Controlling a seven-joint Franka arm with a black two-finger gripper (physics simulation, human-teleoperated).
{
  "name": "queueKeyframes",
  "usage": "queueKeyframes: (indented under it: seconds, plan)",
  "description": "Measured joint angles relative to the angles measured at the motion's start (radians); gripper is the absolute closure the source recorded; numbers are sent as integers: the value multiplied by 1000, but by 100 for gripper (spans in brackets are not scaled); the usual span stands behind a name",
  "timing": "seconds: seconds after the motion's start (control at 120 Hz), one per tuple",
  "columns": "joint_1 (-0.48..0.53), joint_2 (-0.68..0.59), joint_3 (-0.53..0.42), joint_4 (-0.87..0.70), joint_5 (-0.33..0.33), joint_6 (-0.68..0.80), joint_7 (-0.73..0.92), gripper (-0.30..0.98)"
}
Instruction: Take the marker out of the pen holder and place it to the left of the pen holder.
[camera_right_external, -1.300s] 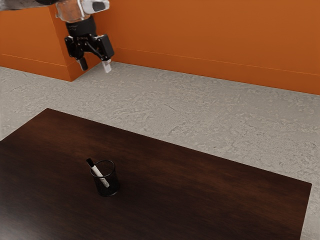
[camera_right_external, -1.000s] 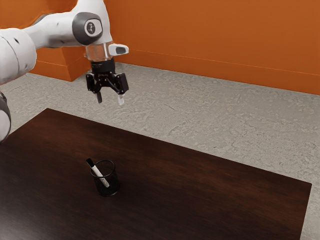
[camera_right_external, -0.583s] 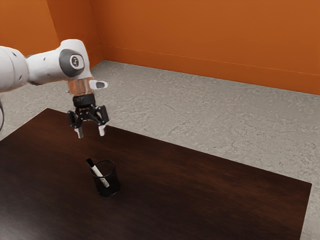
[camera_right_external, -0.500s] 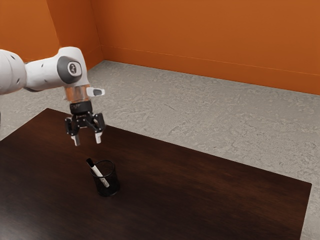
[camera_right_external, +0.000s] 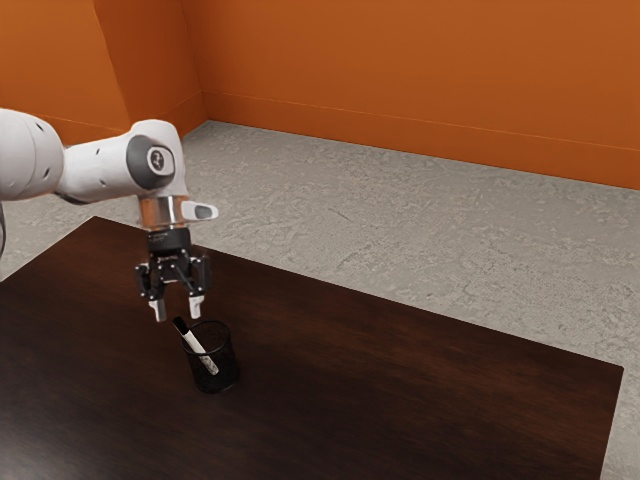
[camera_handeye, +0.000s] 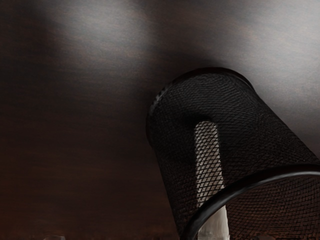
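judged the step in hand to be the approach, just short of the grasp: hovered with the gripper (camera_right_external: 178, 310) low over the table (camera_right_external: 350, 370), near the black cap (camera_right_external: 181, 326) of the marker (camera_right_external: 198, 347). saw the marker inside the pen holder (camera_right_external: 226, 368), leaning, capped end out past the rim and pale barrel slanting down within the mesh. needed next, most likely, to line up over the cap, ease down around it and squeeze, then draw it up along its slant so as not to tip the pen holder, before laying it down to the left. had the fingers (camera_right_external: 159, 312) spread, with a plain gap between the tips, and gripped nothing. could not tell whether touching the cap or the rim, both being so close below.
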Motion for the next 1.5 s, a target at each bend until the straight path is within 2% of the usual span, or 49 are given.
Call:
queueKeyframes:
  seconds: [0.158, 0.533, 0.85, 1.1, 1.5]
  plan:
    - [-11, -1, -2, -3, -2, -32, 1, 27]
    - [-48, -1, -4, 0, -17, -102, 2, 53]
    - [-77, 2, -6, -2, -44, -131, 2, 65]
    - [-106, 1, -6, 17, -40, -156, 3, 76]
    - [-110, -177, 9, 34, 8, -217, 1, 79]
